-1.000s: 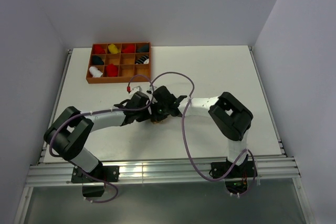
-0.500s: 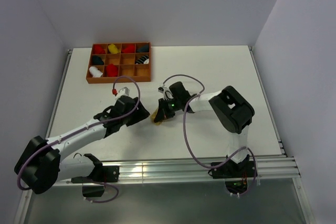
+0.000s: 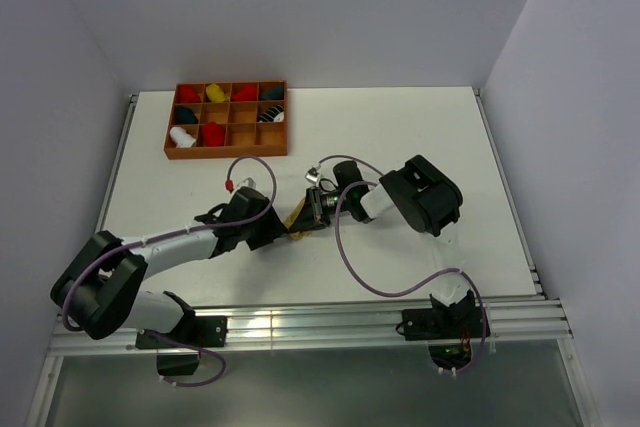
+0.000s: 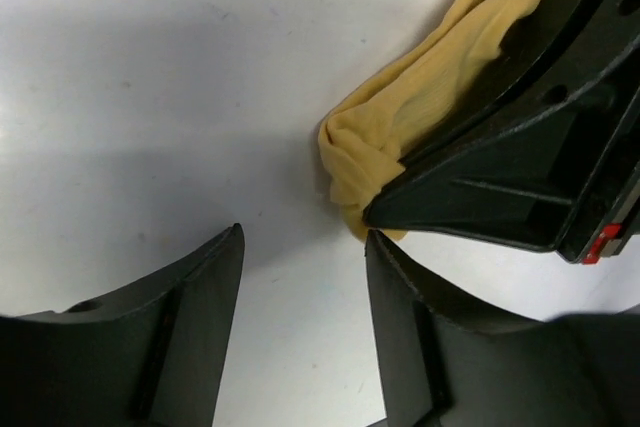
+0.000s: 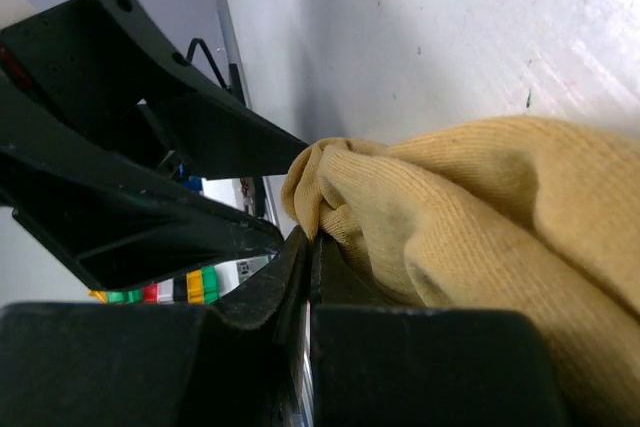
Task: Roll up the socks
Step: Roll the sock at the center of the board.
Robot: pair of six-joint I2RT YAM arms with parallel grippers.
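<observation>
A tan-yellow sock lies bunched on the white table between the two arms. My right gripper lies low over it, and in the right wrist view the gripper is shut, pinching a fold of the sock. My left gripper sits just left of the sock. In the left wrist view the left gripper is open with only bare table between its fingers, and the sock lies just beyond its right fingertip, under the right gripper's fingers.
A brown wooden compartment tray stands at the back left, holding several rolled socks in red, yellow, dark and white. Loose purple cables loop over the table around both arms. Walls close in the table on the left, back and right.
My left gripper has opened, let go of the sock and drawn back to the left. The right gripper has stayed shut on the sock while its arm folded in.
</observation>
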